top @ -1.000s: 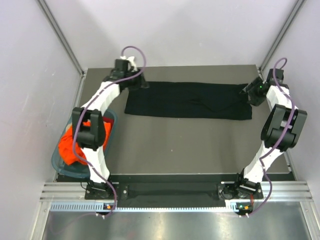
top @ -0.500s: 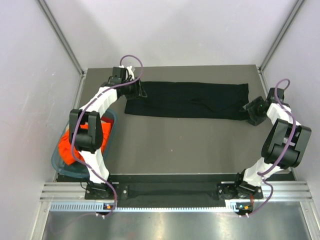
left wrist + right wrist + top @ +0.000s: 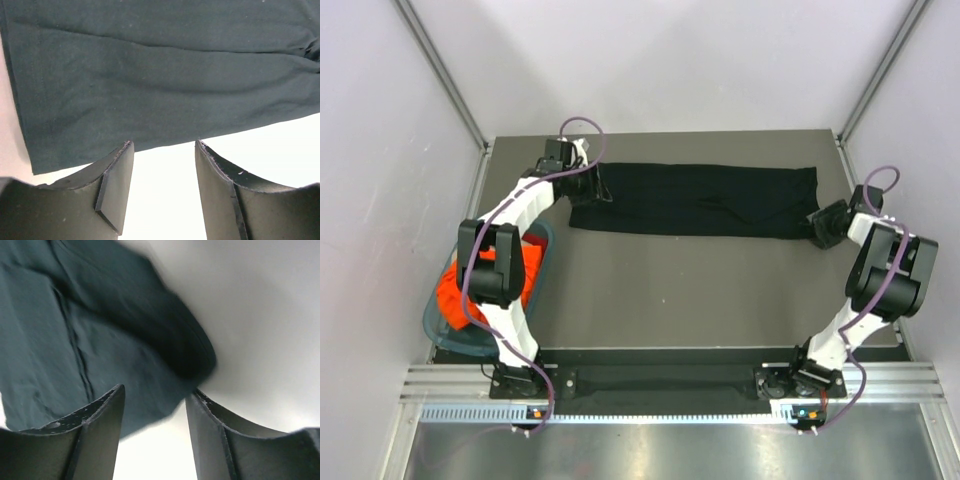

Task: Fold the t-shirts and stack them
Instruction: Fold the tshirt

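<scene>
The black t-shirt (image 3: 695,200) is seen laid flat on the table (image 3: 670,290) as a long folded band, stretched between the two pincers. The left pincer (image 3: 598,186) is held at the band's left end, and the right pincer (image 3: 818,226) at the near corner of its right end.

In the left wrist view the left pincer's jaws are shown standing apart, with nothing clamped between them. Bare tabletop is seen in the gap. The cloth's long edge is found just ahead of the fingertips (image 3: 125,150), which reach up to it; whether it is touched cannot be told. The shirt's stitched end hem is placed beyond the finger at the left of that view. The rest of the dark cloth is spread ahead and off to the other side.

In the right wrist view, which is blurred, the right pincer's jaws are likewise shown parted, and nothing is gripped. A corner of the black cloth is found ahead of the fingers (image 3: 95,435) and partly in the gap between their tips. A seam line is seen running away ahead of the finger at the left of that view. A thicker, darker fold of cloth is seen ahead, above the gap, with pale table surface beyond it.

The orange t-shirt (image 3: 455,295) is seen bunched in the teal basket (image 3: 432,325), well apart from the left pincer, back toward that arm's base, and well apart from the black t-shirt.
</scene>
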Robot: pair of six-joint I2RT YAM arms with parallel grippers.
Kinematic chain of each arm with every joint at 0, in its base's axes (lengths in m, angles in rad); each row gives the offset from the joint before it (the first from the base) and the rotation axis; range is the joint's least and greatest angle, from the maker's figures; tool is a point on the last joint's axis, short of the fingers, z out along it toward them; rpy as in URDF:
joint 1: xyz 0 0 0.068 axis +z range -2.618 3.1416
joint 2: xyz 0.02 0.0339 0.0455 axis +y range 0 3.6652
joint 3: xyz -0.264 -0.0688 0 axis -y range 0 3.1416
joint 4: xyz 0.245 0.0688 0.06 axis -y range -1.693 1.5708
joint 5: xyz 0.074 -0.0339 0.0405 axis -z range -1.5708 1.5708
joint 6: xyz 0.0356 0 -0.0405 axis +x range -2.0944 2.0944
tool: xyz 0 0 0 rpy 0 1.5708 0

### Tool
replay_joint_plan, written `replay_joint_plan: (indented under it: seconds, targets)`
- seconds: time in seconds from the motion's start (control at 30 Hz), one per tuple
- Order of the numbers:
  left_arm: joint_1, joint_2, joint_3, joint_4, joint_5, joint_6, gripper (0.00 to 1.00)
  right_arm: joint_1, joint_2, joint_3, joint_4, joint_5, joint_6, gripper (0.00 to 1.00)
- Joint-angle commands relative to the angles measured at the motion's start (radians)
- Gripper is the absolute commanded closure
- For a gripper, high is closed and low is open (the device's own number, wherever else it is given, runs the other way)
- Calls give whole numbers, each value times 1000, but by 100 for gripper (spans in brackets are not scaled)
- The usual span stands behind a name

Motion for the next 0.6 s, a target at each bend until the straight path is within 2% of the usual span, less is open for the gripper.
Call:
replay_joint_plan:
  seconds: [0.0,0.03,0.07,0.17,0.27,0.4,0.57]
  targets:
    - [-3,-48,17,-15,-9,27,44,-21,93,52,52,36,-31,50]
    - [-4,-35,33,-80,-9,29,45,-29,106,61,52,36,-30,53]
    - [-13,-18,72,-124,-7,32,46,-32,128,79,56,38,-30,63]
    - [-50,19,106,-223,-44,52,51,-40,173,133,64,60,-33,79]
    - [-95,-11,103,-226,-119,52,50,-41,241,249,23,67,-50,87]
    - [-118,2,142,-269,-177,6,50,-38,352,481,-57,96,-99,89]
    - [-161,38,204,-349,-254,1,50,-24,575,903,-149,84,-145,88]
